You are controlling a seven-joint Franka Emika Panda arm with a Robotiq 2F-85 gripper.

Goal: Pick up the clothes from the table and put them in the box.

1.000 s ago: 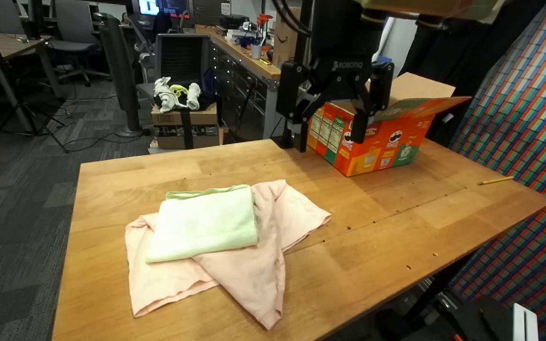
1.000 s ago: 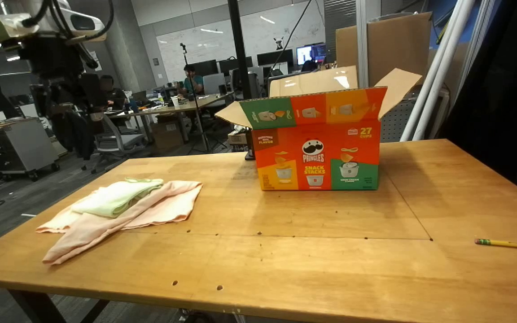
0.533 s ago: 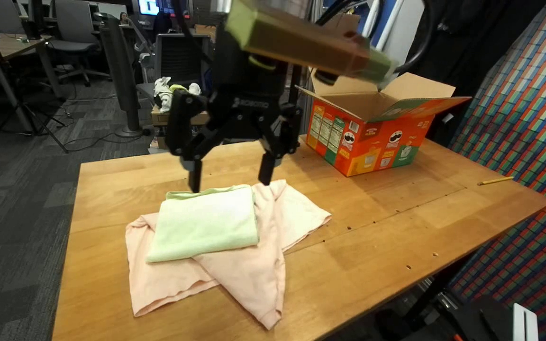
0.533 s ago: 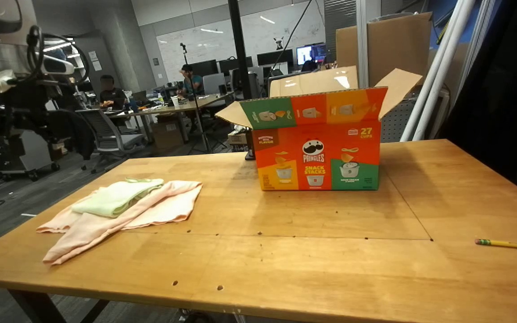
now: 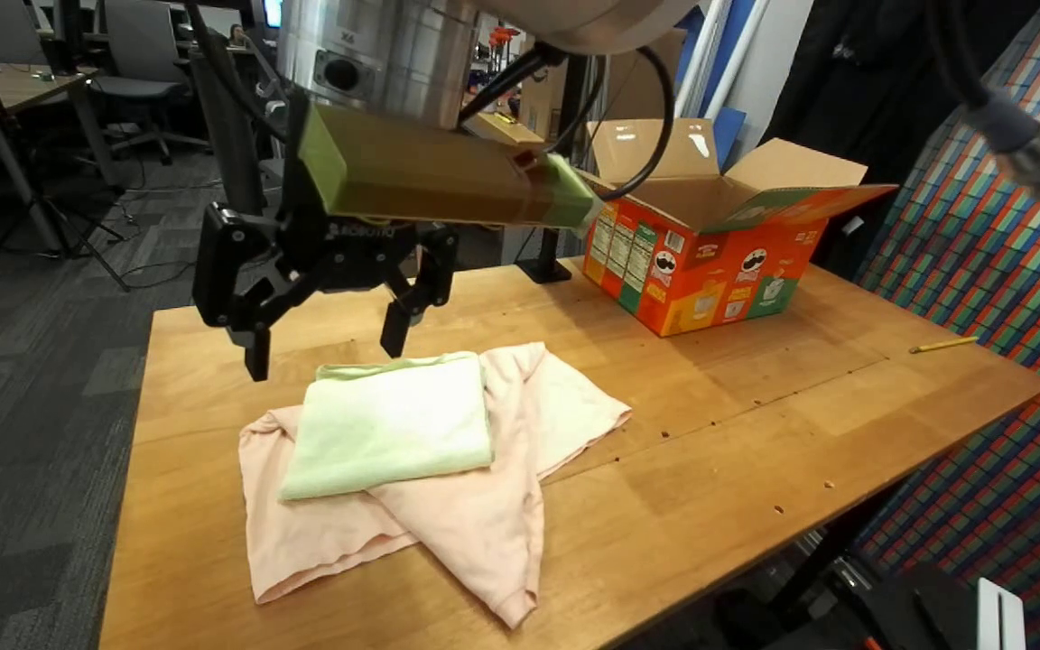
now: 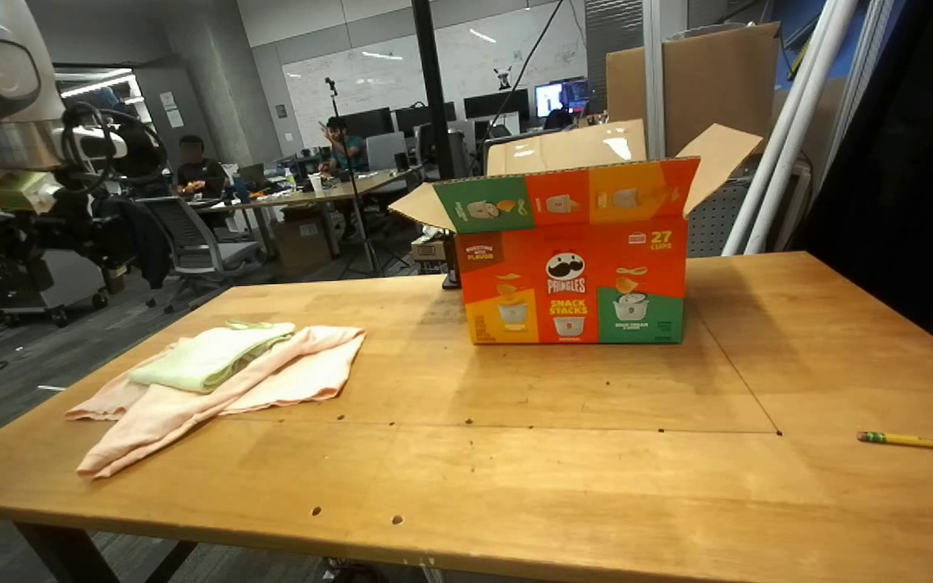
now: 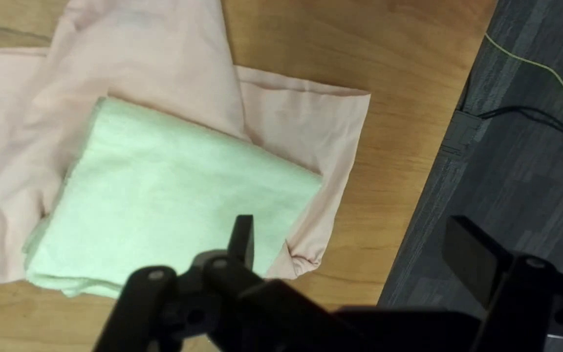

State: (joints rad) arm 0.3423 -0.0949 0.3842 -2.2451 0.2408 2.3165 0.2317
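The clothes lie in a soft pile on the wooden table (image 5: 710,469). A folded light green cloth (image 5: 394,429) rests on a larger rumpled pink-beige cloth (image 5: 484,542). Both cloths show in the wrist view, green (image 7: 164,195) and pink-beige (image 7: 174,54). My gripper (image 5: 324,354) is open and empty, above the table beside the pile in an exterior view. In the wrist view, one fingertip of the gripper (image 7: 352,239) overlaps the green cloth and the other lies over the floor past the table edge. The orange-red box (image 5: 719,271) stands upright with flaps open; its bottom is hidden.
A yellow pencil (image 5: 942,345) lies on the table beyond the box. A black post with a foot (image 5: 545,269) stands at the table's edge beside the box. The box flaps spread outward in both exterior views. The table edge runs close to the pile in the wrist view.
My open gripper has moved from in front of the box across the table to the far side of the pile. The cloths and the box have not moved.
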